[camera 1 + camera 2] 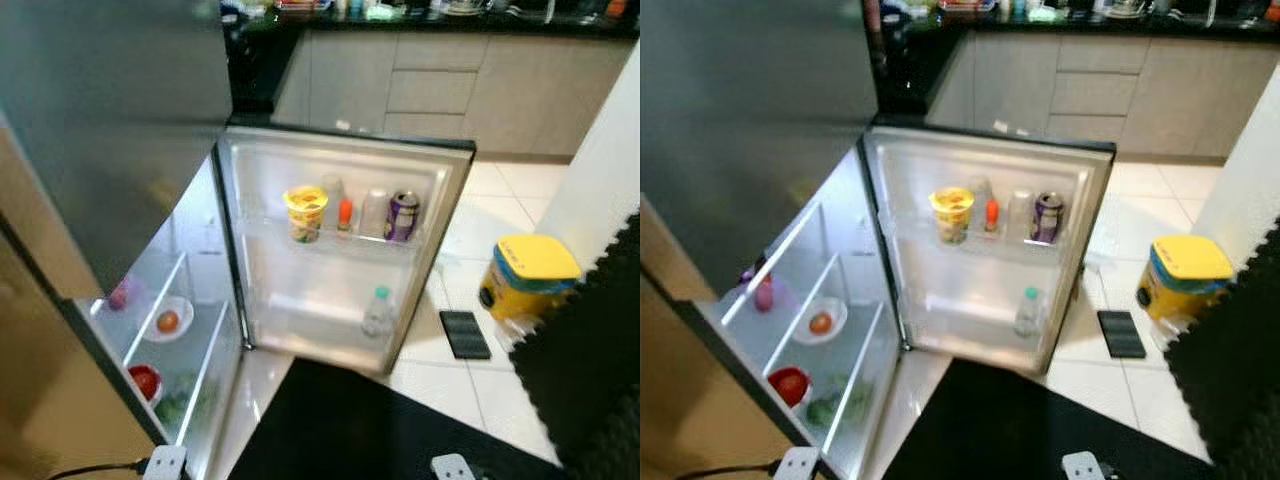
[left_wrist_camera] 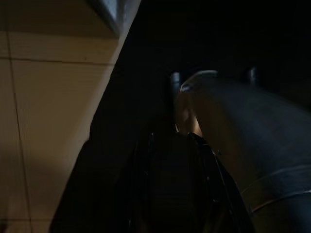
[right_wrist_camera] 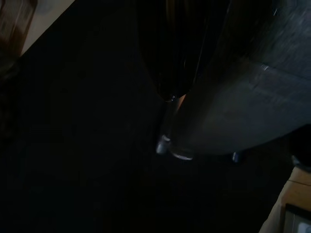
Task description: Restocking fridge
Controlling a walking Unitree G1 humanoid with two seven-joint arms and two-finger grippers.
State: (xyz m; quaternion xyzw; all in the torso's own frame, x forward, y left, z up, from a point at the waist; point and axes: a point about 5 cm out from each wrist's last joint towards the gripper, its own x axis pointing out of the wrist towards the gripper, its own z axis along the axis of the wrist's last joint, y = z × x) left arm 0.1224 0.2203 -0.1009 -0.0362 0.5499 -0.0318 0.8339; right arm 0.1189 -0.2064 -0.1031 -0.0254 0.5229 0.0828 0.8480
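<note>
Both wrist views were dark, so neither claw's opening could be told; the fridge [image 1: 150, 330] stood open at left, its door [image 1: 340, 250] shelf holding a blurred yellow cup [image 1: 305, 212] and can [image 1: 402, 216].

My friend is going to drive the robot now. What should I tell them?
Both arms are moving; the wrist views are too dark to judge the jaws.
The fridge door stands open. Its upper rack holds a yellow cup, a small orange bottle and a purple can; a water bottle stands below.
Inside, a bowl with an orange fruit sits on a shelf.
Nothing is in hand. Restocking remains.
</note>
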